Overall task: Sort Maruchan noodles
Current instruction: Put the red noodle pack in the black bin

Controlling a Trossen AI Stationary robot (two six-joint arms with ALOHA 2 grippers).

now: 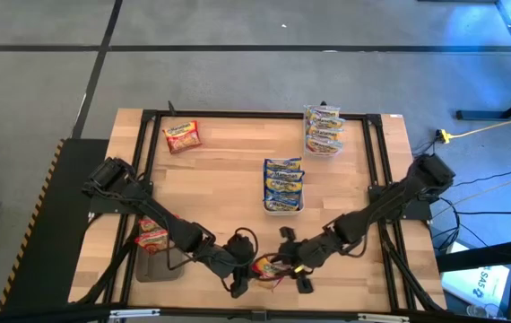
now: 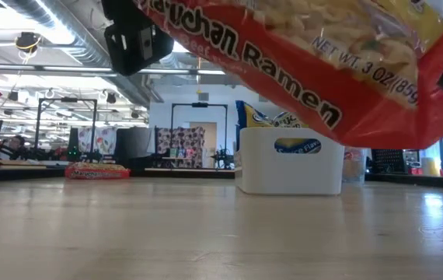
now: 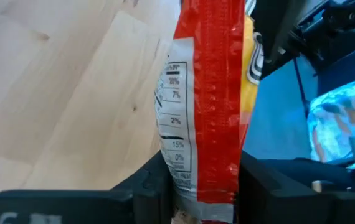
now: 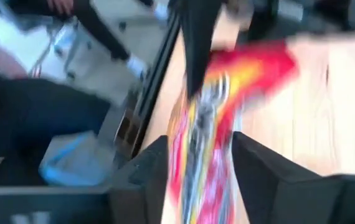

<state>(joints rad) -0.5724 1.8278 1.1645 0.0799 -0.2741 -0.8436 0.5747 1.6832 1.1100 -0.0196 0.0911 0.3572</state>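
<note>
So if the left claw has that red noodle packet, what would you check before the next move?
1. Left claw gripping the red packet: ok, packet sits between its fingers.
2. Right claw gripping the same packet: no, it is opening and pulling away.
3. Packet clear of the table: ok, low view shows it lifted.
4. White bin has room: cannot tell.
5. Red packets' destination: cannot tell; one lies loose at the far left corner.
</note>
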